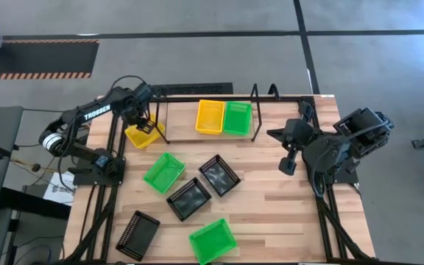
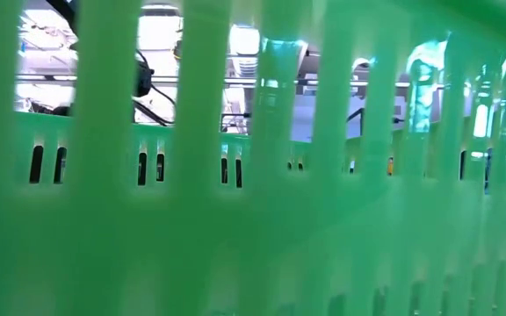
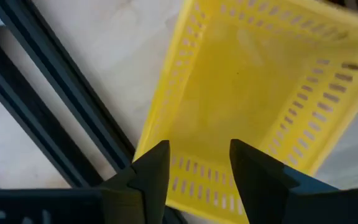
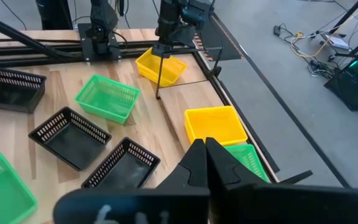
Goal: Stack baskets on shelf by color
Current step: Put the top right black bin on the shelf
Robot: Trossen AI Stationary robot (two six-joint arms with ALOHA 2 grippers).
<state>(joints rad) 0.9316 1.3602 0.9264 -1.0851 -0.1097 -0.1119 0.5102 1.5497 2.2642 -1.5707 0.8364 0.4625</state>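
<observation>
The left pincer point(image 1: 144, 126) hangs over a yellow basket point(image 1: 143, 133) at the shelf's point(image 1: 197, 96) left end, fingers point(image 3: 154, 171) parted to a middling gap, not visibly clamping it; whether the basket rests flat or tilted on the tube I cannot tell. The right pincer point(image 1: 288, 166) waits near the right edge of the surface point(image 1: 271, 213), fingers pressed together and holding nothing. On the shelf board sit a second yellow basket point(image 1: 210, 116) and a green basket point(image 1: 237, 118), touching side by side. Loose on the pale wood lie a green one point(image 1: 163, 172), two black ones point(image 1: 219, 175) point(image 1: 188, 199) close together, another black point(image 1: 137, 235) at the near left, and a green point(image 1: 213, 241) at the near edge, which fills the low view. These look like thin moulded plastic, slotted walls, smooth rims, rounded corners: probably very light, slightly springy, and slippery. I judge a pinch on one wall just below the rim is the sound hold; they should nest readily.
</observation>
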